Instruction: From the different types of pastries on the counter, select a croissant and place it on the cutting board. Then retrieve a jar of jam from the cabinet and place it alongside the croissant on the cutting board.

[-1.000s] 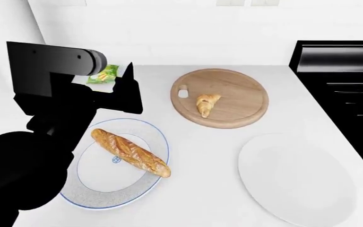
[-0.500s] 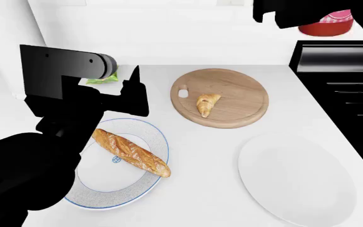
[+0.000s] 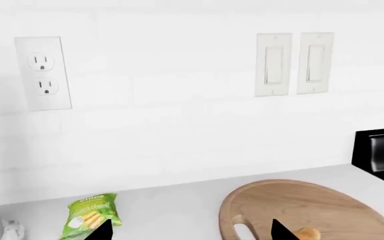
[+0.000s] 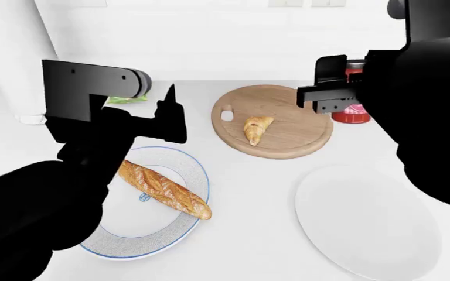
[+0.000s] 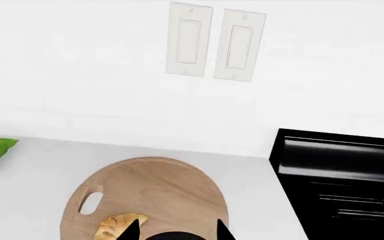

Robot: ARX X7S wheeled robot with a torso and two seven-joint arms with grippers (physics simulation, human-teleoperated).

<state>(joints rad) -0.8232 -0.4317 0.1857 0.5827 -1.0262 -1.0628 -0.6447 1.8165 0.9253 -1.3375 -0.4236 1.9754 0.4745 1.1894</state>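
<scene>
The croissant point(image 4: 256, 129) lies on the round wooden cutting board point(image 4: 287, 146), near its handle hole. It also shows in the right wrist view point(image 5: 117, 225) on the cutting board point(image 5: 152, 192). My right gripper point(image 4: 341, 98) is shut on the red jar of jam point(image 4: 351, 113) and holds it at the board's right edge. In the right wrist view the jar's black lid point(image 5: 176, 237) sits between the fingertips point(image 5: 131, 231). My left gripper point(image 4: 170, 111) is open and empty, above the counter left of the board. The left wrist view shows the board point(image 3: 312, 207) and the croissant's tip point(image 3: 307, 233).
The baguette point(image 4: 162, 188) lies on a blue-rimmed plate point(image 4: 190, 234) at the front left. A plain white plate point(image 4: 365, 225) sits at the front right. A green packet point(image 4: 127, 99) lies by the wall. A black stove point(image 5: 342, 185) borders the counter on the right.
My right arm has come down from the top right with the red jar to the board's right edge. My left arm has drifted slightly right.
</scene>
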